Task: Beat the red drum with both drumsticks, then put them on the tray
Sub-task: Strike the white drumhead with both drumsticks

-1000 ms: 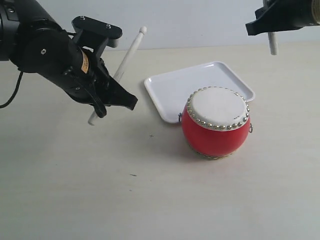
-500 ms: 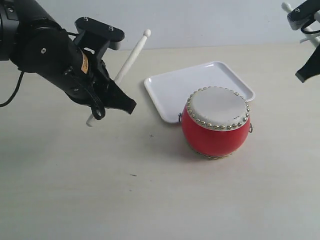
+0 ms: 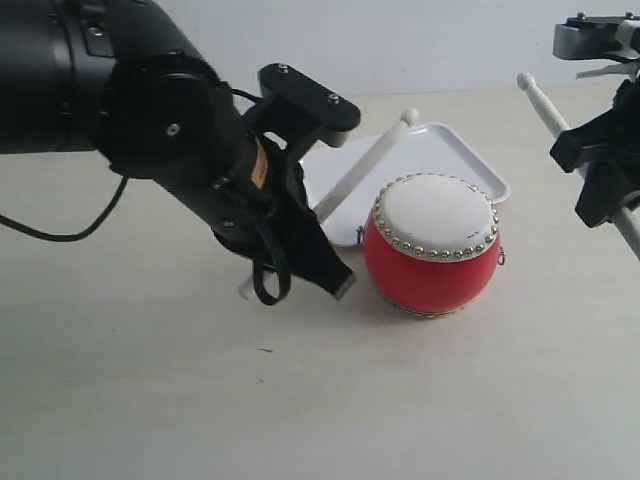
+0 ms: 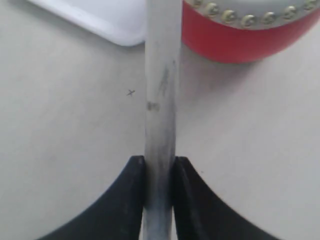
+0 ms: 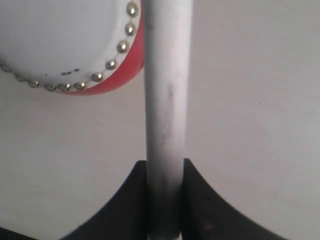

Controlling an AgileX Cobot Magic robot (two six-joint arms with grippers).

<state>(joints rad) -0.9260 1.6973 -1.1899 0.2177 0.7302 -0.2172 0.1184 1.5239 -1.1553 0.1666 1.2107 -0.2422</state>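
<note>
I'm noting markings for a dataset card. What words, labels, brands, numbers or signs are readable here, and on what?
"x": small cross-like mark on the table.
Orange sticker on the left arm: too small and blurred to read.
Red drum, tray, drumstick in the left wrist view, drumstick in the right wrist view: no print seen.

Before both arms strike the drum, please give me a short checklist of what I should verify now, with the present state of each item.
1. Grip of left gripper on left drumstick: ok.
2. Grip of right gripper on right drumstick: ok.
3. The red drum upright, skin uncovered: ok.
4. Stick tips touching the skin: not ok, both apart from it.
5. Room on the tray: cannot tell, partly hidden.
</note>
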